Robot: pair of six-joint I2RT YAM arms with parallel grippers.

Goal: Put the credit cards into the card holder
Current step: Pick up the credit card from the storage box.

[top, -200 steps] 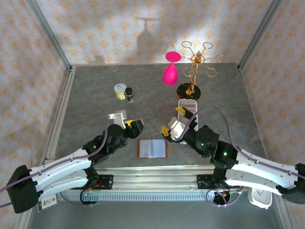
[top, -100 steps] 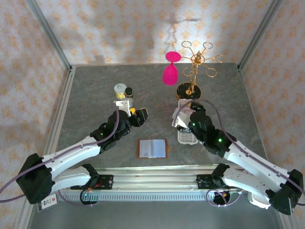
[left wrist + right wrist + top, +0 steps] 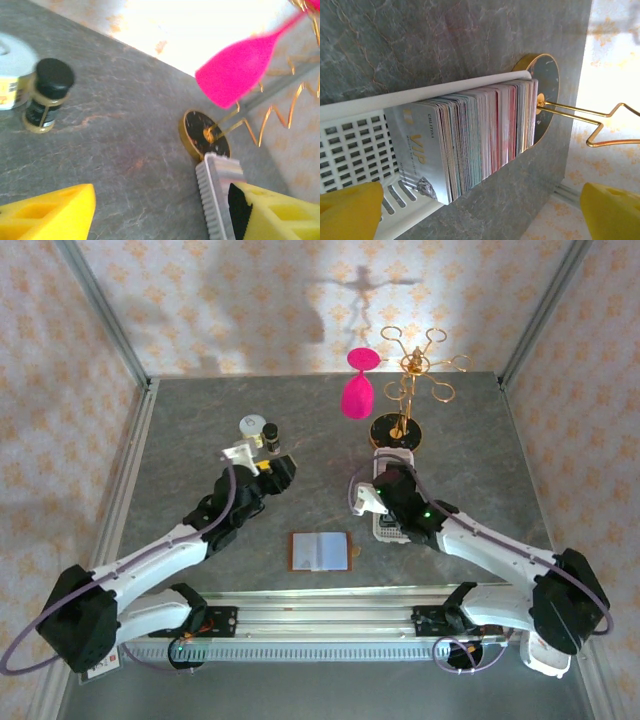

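Your credit cards (image 3: 485, 130) stand on edge, packed face to face, in the end of the white perforated tray (image 3: 355, 135) that sits right up against the round base (image 3: 547, 75) of the gold rack (image 3: 405, 390). The card nearest you is silver and reads "VIP".

The card holder (image 3: 320, 551) lies open and flat with its pale inside facing up. It is near the front edge of the table (image 3: 200, 400), between the two arms and a little left of the tray's near end.

Your right gripper (image 3: 481, 212) hangs over the tray. Its yellow fingers (image 3: 350, 210) are spread wide to either side of the card stack and grasp nothing.

Your left gripper (image 3: 165, 217) is also spread wide and empty. It is above the table near the small black-capped bottle (image 3: 46, 95) and the white-lidded jar (image 3: 252, 428).

A pink glass (image 3: 357, 390) hangs upside down on the rack.
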